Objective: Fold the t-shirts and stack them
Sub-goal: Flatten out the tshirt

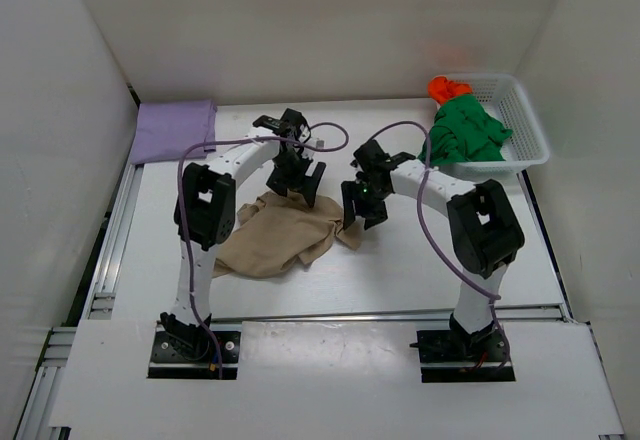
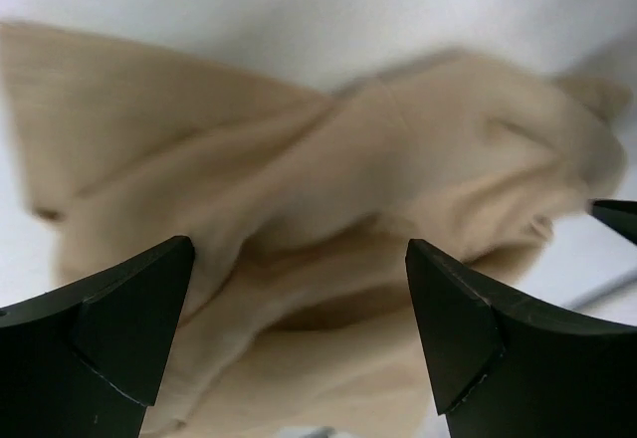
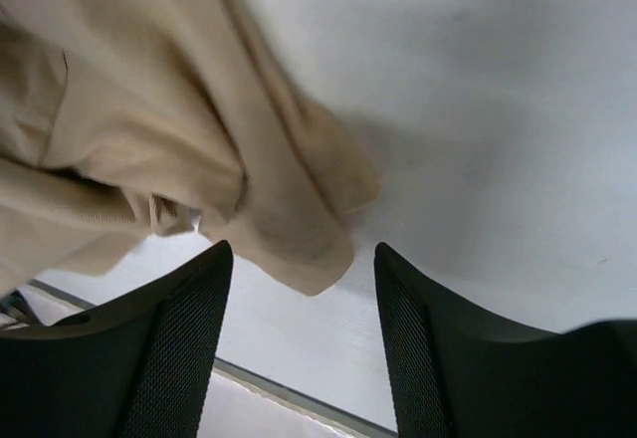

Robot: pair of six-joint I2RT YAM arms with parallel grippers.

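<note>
Beige t-shirt [image 1: 275,235] is lying crumpled on the desk [image 1: 400,270] at centre, between the two arms, not yet folded. Left end effector [image 1: 298,175] is held over its far edge with the jaws wide apart and nothing gripped; in the left wrist view only bunched, overlapping cloth is seen below the fingers. Right end effector [image 1: 362,210] is at the shirt's right corner with the jaws apart, also nothing gripped; in the right wrist view that corner is seen just ahead of the gap, in folds on the desk. Main risk: several layers are likely to be pinched at once on the left side, since no single hem can be picked out there, so the bundle would be dragged rather than spread. On the right, the thin corner could be missed or pushed under itself if the fingers are closed too high. The two end effectors are near each other, so contact between them is possible if both are driven inward. Purple cables [image 1: 325,145] are looped near the wrists and could be snagged. Lilac t-shirt [image 1: 173,130] is laid flat at the far left corner, well apart. Green t-shirt [image 1: 465,132] and orange-red t-shirt [image 1: 448,88] are heaped in the white basket [image 1: 530,125] at far right, the green one spilling over the rim towards the right arm.
</note>
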